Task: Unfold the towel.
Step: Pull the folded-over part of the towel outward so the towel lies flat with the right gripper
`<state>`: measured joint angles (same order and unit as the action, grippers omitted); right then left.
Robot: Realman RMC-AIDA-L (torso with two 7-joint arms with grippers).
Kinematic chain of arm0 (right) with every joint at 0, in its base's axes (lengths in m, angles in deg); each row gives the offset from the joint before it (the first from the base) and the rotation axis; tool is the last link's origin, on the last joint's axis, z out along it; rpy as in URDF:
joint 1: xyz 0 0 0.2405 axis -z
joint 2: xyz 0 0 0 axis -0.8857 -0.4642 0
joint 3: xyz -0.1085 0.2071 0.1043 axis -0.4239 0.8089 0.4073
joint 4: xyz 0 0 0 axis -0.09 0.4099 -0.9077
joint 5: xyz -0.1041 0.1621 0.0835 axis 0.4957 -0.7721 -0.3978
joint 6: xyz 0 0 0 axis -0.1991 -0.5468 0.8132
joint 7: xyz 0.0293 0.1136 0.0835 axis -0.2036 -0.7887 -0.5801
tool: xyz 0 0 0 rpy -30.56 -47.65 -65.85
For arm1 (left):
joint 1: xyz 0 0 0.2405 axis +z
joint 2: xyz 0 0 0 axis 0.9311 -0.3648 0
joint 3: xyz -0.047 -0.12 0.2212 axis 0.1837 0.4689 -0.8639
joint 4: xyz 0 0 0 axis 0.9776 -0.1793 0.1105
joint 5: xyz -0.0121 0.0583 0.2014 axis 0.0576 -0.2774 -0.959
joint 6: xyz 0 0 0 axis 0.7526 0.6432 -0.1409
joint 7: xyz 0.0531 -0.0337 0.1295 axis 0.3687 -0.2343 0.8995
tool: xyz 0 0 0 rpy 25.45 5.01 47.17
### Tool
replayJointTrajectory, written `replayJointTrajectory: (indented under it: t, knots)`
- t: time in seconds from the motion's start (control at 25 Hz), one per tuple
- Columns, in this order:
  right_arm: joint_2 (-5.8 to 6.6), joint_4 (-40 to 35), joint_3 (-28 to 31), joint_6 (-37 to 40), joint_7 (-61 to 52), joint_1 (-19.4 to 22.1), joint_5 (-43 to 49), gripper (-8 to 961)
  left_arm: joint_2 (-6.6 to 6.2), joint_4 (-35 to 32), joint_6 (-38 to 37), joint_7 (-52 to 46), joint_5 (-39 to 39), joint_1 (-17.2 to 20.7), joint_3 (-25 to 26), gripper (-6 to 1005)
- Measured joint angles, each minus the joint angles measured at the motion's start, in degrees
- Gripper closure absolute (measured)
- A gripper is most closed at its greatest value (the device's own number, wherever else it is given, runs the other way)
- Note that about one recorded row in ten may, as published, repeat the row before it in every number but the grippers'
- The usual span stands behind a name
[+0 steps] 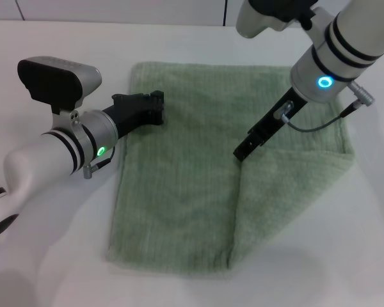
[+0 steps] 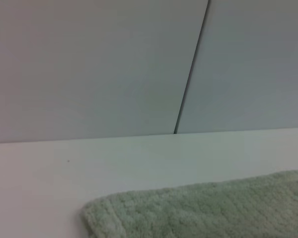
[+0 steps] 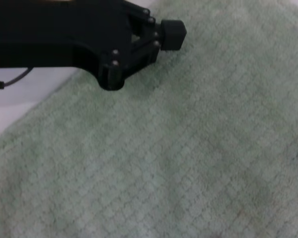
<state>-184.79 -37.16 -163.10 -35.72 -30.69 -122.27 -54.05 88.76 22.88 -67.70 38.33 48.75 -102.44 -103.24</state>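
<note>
The pale green towel (image 1: 179, 185) lies on the white table, and its right part is folded over as a flap (image 1: 288, 198). My right gripper (image 1: 242, 152) points down at the middle of the towel and is open above the flap's corner. My left gripper (image 1: 155, 107) rests low on the towel's left part near its far left corner. It also shows in the right wrist view (image 3: 173, 34), lying at the towel's edge (image 3: 154, 158). The left wrist view shows the towel's far corner (image 2: 188, 213), the table and the wall.
The white table (image 1: 51, 256) runs all around the towel. A pale wall with a dark vertical seam (image 2: 191, 69) stands behind the table's far edge. A grey cable (image 1: 320, 121) hangs from my right wrist over the towel.
</note>
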Motion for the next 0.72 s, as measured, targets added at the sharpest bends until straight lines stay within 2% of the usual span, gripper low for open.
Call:
replayJointTrajectory:
  t: [0.2, 0.72]
  knots:
    - [-0.07, 3.1, -0.1, 1.3, 0.9, -1.1, 0.0, 138, 0.0, -0.2, 0.0, 0.0, 0.0, 0.0, 0.0, 992]
    - [-0.18, 4.7, -0.2, 2.9, 1.6, -1.3, 0.0, 137, 0.0, -0.2, -0.2, 0.0, 0.0, 0.4, 0.0, 991]
